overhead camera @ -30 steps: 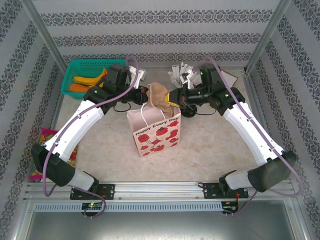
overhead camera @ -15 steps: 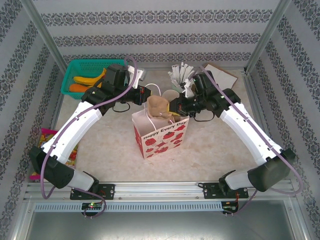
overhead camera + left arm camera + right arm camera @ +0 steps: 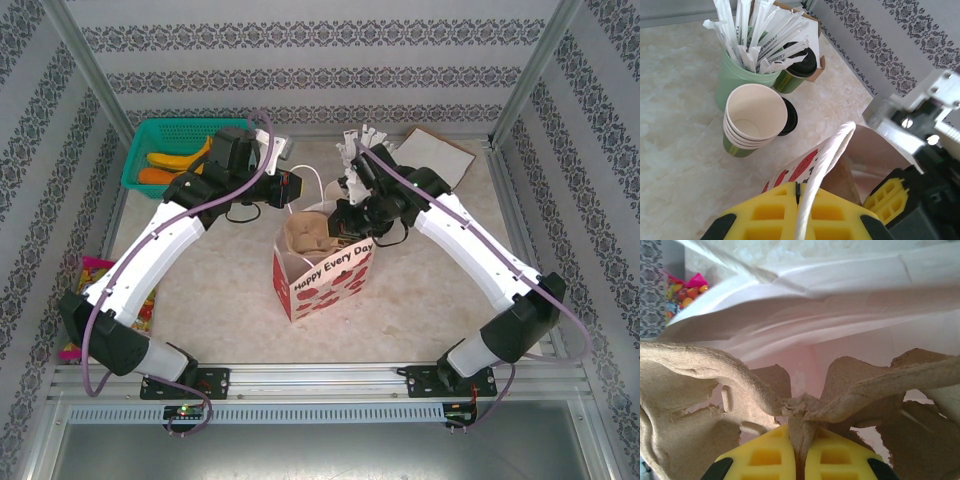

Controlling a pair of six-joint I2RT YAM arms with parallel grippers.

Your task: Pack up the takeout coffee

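Pulp cup carrier (image 3: 303, 232) held in the paper bag (image 3: 325, 285).
Its rib is pinched by the right gripper (image 3: 799, 440), the handle (image 3: 832, 147) by the left gripper (image 3: 799, 196), steadying the bag.

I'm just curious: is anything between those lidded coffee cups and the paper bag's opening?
Yes: the brown cardboard carrier, held by the right gripper, sits in the mouth of the paper bag. The lidded cups stand beyond it.

bag (image 3: 325, 280) 1 | lidded cup (image 3: 800, 66) 2 | carrier (image 3: 690, 390) 1 | basket (image 3: 180, 123) 1

white arms (image 3: 160, 245), purple cables (image 3: 92, 350), yellow jaws
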